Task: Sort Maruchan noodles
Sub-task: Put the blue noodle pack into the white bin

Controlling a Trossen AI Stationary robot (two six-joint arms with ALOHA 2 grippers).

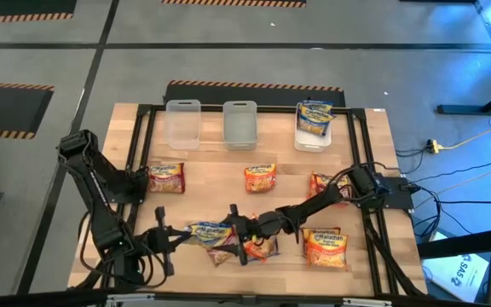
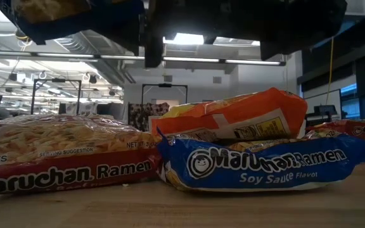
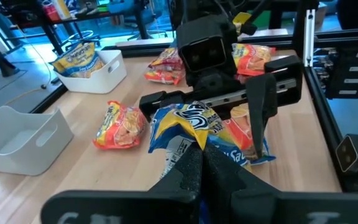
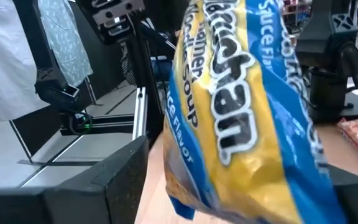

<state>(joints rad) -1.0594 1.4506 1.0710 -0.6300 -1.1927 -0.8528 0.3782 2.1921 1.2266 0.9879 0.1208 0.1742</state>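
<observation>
A blue-and-yellow Maruchan noodle packet (image 1: 207, 231) hangs above the table near its front edge, left of centre. My left gripper (image 3: 199, 163) is shut on the packet's left end. My right gripper (image 3: 207, 118) reaches in from the right and is open, one finger on each side of the packet's other end (image 4: 247, 106). Below it, a blue packet (image 2: 265, 166), an orange one (image 2: 233, 117) on top of it and a red one (image 2: 62, 155) lie on the table. My left gripper pinches the packet's crinkled end seam (image 3: 188, 138) between its two fingers. The fingers come nearly level from the table's left. The packet sticks out past the fingertips toward the right arm, clear of the table. My right gripper: I cannot tell whether its fingers (image 3: 261, 115) touch the packet.
Two clear tubs (image 1: 183, 124) (image 1: 239, 123) and a white tub (image 1: 314, 136) holding a blue-and-yellow packet stand along the far edge. Loose packets lie mid-table (image 1: 166, 177) (image 1: 260, 177) (image 1: 324, 184) and at the front right (image 1: 325, 248). A black frame (image 1: 140, 145) borders the table.
</observation>
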